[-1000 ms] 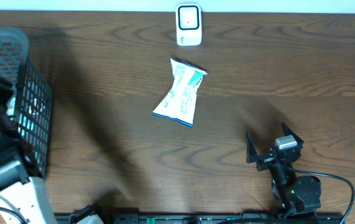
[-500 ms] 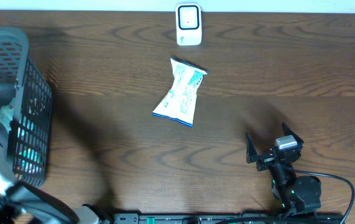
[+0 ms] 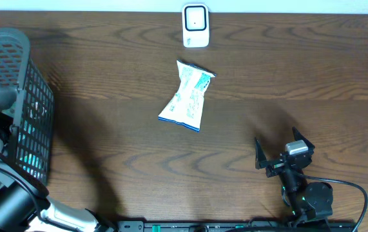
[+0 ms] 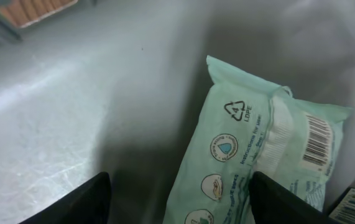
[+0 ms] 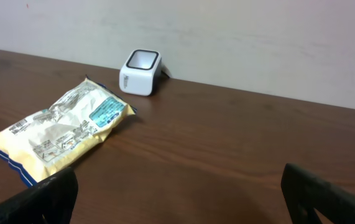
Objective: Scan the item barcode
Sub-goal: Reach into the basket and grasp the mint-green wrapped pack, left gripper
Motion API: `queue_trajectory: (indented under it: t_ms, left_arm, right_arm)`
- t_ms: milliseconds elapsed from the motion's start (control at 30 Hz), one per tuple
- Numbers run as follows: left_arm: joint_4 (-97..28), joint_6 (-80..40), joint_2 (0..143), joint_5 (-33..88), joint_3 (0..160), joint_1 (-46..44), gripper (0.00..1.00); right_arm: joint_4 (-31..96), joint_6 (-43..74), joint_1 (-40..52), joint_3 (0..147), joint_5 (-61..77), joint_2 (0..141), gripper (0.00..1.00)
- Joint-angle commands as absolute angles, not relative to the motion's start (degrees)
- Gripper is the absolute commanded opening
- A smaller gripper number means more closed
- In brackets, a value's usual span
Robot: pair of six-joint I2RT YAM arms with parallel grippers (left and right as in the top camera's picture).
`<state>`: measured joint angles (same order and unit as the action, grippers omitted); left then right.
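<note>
here, left pincer (image 4: 180, 182) wide over a mint-green pack (image 4: 239, 143) in the basket (image 3: 38, 103) — right pincer (image 5: 178, 175) wide too, empty

A crumpled white-and-blue snack packet (image 3: 187, 95) lay flat near the worktop's (image 3: 300, 71) middle, tilted, one end toward the far edge. The small white scanner (image 3: 196, 26) stood at that edge, apart from it. A mint-green soft pack (image 4: 252, 162) lay barcode (image 4: 317, 142) up in the basket (image 3: 3, 45).

A crinkled snack bag (image 5: 62, 134) lies on the wooden table (image 5: 227, 155), near the white scanner (image 5: 141, 72) by the wall (image 5: 239, 37).
</note>
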<state>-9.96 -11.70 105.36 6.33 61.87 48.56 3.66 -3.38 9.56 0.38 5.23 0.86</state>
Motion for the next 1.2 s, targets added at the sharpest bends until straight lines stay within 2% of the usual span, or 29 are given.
queue_trajectory:
  t_ms: [0,33,67,167,200,233,267,300,533,800,933,967,1000,1067,1100,1167]
  left_arm:
    - [-9.96,-9.21,109.51,11.27,61.84,48.53,0.6]
    - [-9.61,-9.13,109.54,12.95,61.84,48.53,0.53]
    - [-9.28,-9.15,109.54,14.44,61.84,48.53,0.5]
    - [-9.26,-9.19,109.51,17.72,61.84,48.53,0.5]
    - [-9.3,-9.21,109.51,18.74,61.84,48.53,0.44]
    - [-9.3,-9.21,109.51,19.14,61.84,48.53,0.33]
    - [-9.37,-9.21,109.47,19.73,61.84,48.53,0.14]
    - [-9.72,-9.23,109.21,20.6,61.84,48.58,0.07]
    - [-11.66,-12.01,103.26,20.56,61.84,49.36,0.07]
    - [-8.32,-35.0,78.85,20.56,61.84,56.05,0.07]
    - [-5.56,-37.1,67.75,19.51,61.84,56.97,0.07]
    - [-5.82,-36.91,66.94,18.9,61.84,56.75,0.12]
    - [-6.2,-35.44,66.74,18.81,61.84,56.31,0.31]
    - [-8.12,-31.53,67.81,18.79,61.84,55.31,0.57]
    - [-9.72,-28.49,69.19,18.79,61.82,54.68,0.73]
    - [-11.84,-24.01,72.23,18.72,61.82,53.89,0.89]
  right_arm:
    - [3.88,-2.85,9.96,0.32,5.02,0.64,0.99]
    - [3.88,-2.85,9.96,0.32,5.02,0.64,0.99]
    - [3.9,-2.85,9.96,0.32,5.02,0.64,0.99]
    - [3.88,-2.85,9.96,0.32,5.02,0.64,0.99]
    - [3.88,-2.85,9.96,0.32,5.02,0.64,0.99]
    - [3.88,-2.85,9.96,0.32,5.02,0.64,0.99]
    - [3.88,-2.85,9.96,0.32,5.02,0.64,0.99]
    - [3.88,-2.85,9.96,0.32,5.02,0.64,0.99]
    - [3.88,-2.85,9.96,0.32,5.02,0.64,0.99]
    - [3.88,-2.85,9.96,0.32,5.02,0.64,0.99]
    - [3.88,-2.85,9.96,0.32,5.02,0.64,0.99]
    - [3.9,-2.85,9.96,0.32,5.02,0.64,0.99]
    - [3.88,-2.85,9.96,0.32,5.02,0.64,0.99]
    - [3.88,-2.85,9.96,0.32,5.02,0.64,0.99]
    - [3.88,-2.85,9.96,0.32,5.02,0.64,0.99]
    - [3.88,-2.85,9.96,0.32,5.02,0.64,0.99]
